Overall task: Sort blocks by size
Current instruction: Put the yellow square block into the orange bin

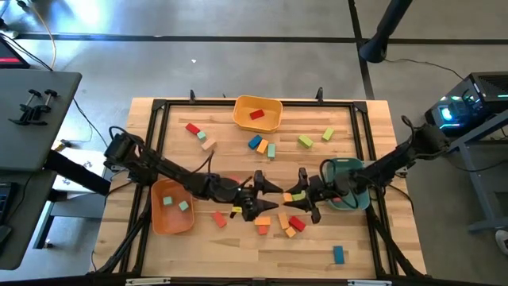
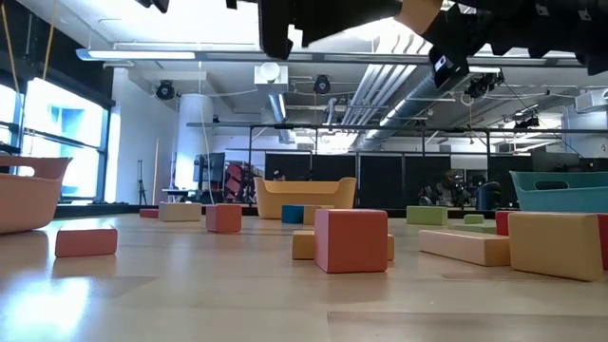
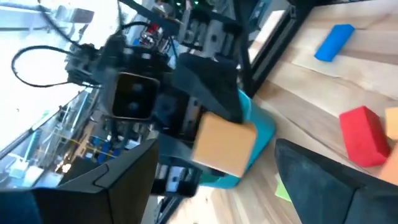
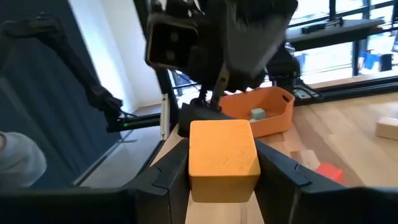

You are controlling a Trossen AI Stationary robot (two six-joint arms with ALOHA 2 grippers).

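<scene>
My right gripper (image 1: pixel 300 195) is shut on an orange-tan cube (image 4: pixel 224 158), held above the table's middle in front of the teal bin (image 1: pixel 348 187). My left gripper (image 1: pixel 274 196) stands open just to the cube's left, facing it, with nothing between its fingers. In the left wrist view the cube (image 3: pixel 224 146) shows a little way off between the right gripper's fingers. Other blocks lie on the table: red and orange ones (image 1: pixel 290 224) below the grippers, and a blue, orange and teal group (image 1: pixel 262 145) farther back. My right gripper pinches the cube's two opposite side faces (image 4: pixel 194 165) between its two fingers (image 4: pixel 280 171). The fingers lie about level and come from the table's right. The cube sits upright in the hold, lifted clear of the table.
An orange bin (image 1: pixel 159 222) with two teal blocks stands at the near left, and a yellow bin (image 1: pixel 270 123) with a red block at the far middle. Green blocks (image 1: pixel 305 141) lie at the far right, a red block (image 1: pixel 193 128) at the far left, a blue one (image 1: pixel 339 254) near the front right.
</scene>
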